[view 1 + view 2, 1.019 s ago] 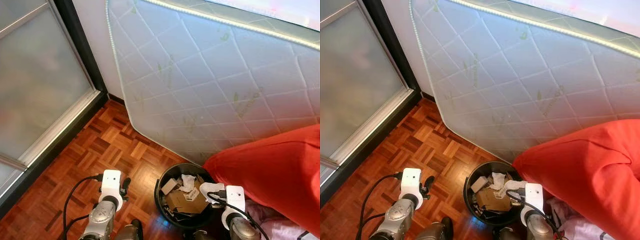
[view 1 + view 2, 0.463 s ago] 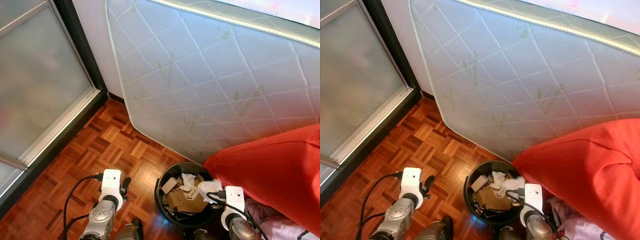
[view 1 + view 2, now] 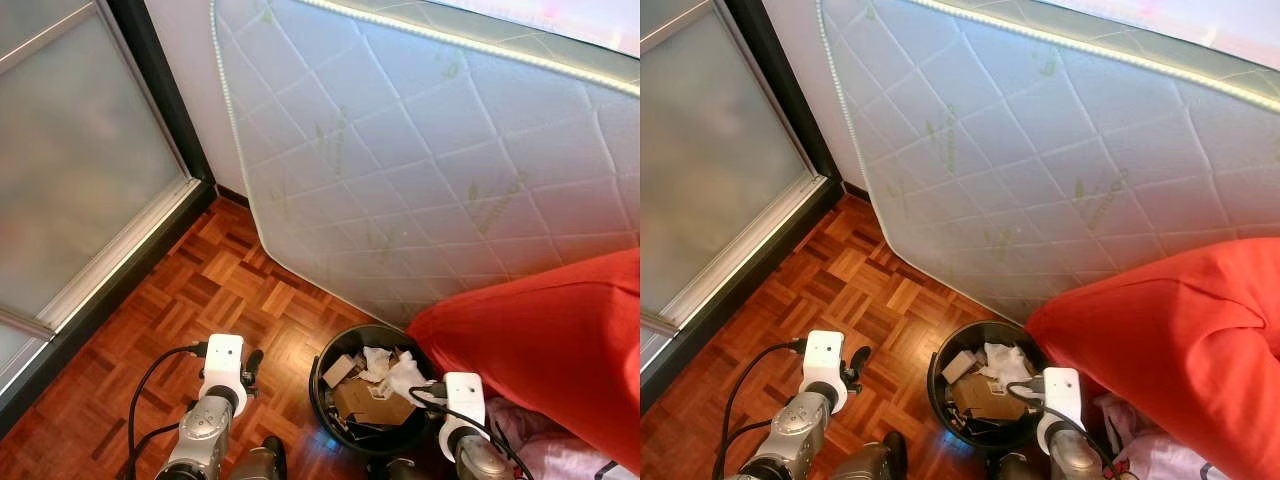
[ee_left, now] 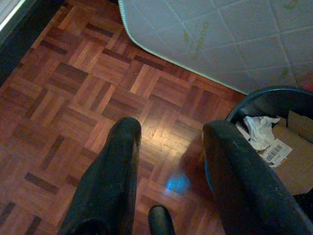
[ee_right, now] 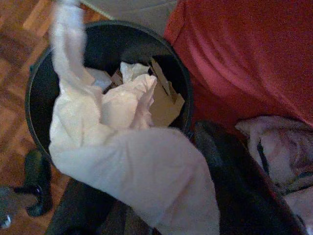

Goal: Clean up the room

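Over on the left, the left gripper (image 4: 168, 161) hangs above the wooden floor (image 3: 215, 290) beside the bin, its two black fingers (image 4: 110, 181) spread apart with nothing between them — it has no part in this step. Moving to the middle, the black bin (image 3: 322, 372) sits at the foot of the leaning mattress (image 3: 420, 170), already stuffed with cardboard and crumpled paper. And here's the action on the right: the right gripper (image 5: 146, 220) is poised right over the bin's rim with a white tissue (image 5: 127, 161) draped across its fingers, which are already spread open, the loose end dangling over the rubbish inside. This looks like the drop itself. Next it wants the tissue to slide off the open fingers and fall clear inside the rim, not snag on the red cushion (image 3: 540, 340) pressing in alongside.
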